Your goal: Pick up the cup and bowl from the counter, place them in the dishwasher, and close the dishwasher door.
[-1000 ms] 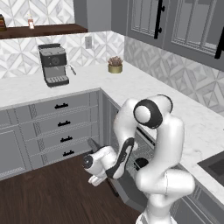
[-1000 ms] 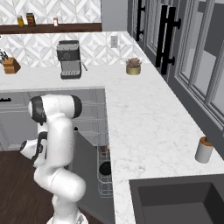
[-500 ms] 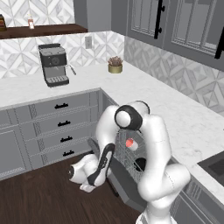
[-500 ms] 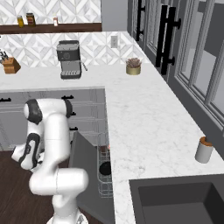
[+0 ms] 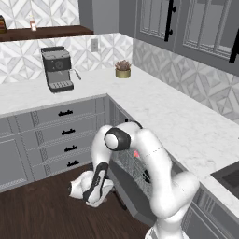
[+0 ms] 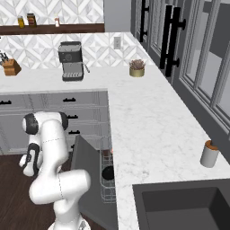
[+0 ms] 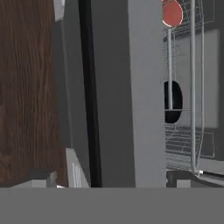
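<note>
The dishwasher door (image 6: 89, 173) hangs half open, its grey front toward the floor. Behind it sits the wire rack (image 6: 107, 191), holding the dark bowl (image 6: 108, 173) and the cup (image 6: 111, 152) with its red-pink top. In the hand view the door's grey edge (image 7: 144, 87) runs up the middle, with the cup (image 7: 172, 12) and bowl (image 7: 173, 101) behind rack wires on the right. My gripper (image 5: 95, 192) is low over the wood floor, just outside the door (image 5: 133, 189). It stands open (image 7: 111, 179) and holds nothing. From the right base it hangs left of the door (image 6: 30, 165).
The white marble counter (image 5: 172, 116) carries a coffee machine (image 5: 57, 69) and a small potted plant (image 5: 123, 69). Drawer cabinets with black handles (image 5: 65, 135) stand left of the dishwasher. A brown-capped canister (image 6: 209, 153) sits beside the sink (image 6: 188, 206).
The arm has swung down and away from the rack. The hand moved slightly lower over the floor outside the door. The jaws stayed open.
</note>
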You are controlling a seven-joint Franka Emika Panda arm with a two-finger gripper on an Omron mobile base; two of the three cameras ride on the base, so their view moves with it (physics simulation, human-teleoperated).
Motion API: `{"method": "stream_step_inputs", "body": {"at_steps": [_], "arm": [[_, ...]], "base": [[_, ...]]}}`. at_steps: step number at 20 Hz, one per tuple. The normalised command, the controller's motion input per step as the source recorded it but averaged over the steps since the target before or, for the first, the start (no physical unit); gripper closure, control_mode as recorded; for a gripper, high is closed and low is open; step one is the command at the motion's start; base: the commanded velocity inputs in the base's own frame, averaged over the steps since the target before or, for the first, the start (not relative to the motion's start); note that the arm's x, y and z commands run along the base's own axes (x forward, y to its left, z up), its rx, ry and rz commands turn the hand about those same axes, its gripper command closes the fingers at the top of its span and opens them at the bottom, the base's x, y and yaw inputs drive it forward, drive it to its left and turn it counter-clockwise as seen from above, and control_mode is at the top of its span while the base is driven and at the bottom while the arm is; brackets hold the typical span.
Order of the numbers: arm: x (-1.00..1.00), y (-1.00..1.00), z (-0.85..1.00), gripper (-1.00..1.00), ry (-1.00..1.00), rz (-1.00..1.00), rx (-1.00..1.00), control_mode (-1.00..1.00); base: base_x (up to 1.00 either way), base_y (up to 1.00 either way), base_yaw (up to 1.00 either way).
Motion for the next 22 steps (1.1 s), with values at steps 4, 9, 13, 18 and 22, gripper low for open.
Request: {"method": "stream_step_inputs", "body": {"at_steps": [4, 9, 13, 18, 22], "arm": [[0.69, 0.16, -0.98, -1.0, 0.1, -0.01, -0.25, -1.0], [0.71, 0.0, -0.76, -1.0, 0.08, 0.0, -0.19, -1.0], [0.58, -0.06, -0.69, -1.0, 0.09, 0.0, -0.18, -1.0], [0.56, -0.82, -0.54, -1.0, 0.12, 0.0, -0.13, -1.0], [0.17, -0.99, 0.14, -1.0, 0.06, 0.0, 0.0, -1.0]], "base": [[0.0, 0.0, 0.0], [0.0, 0.0, 0.0], [0.0, 0.0, 0.0], [0.0, 0.0, 0.0], [0.0, 0.0, 0.0]]}}
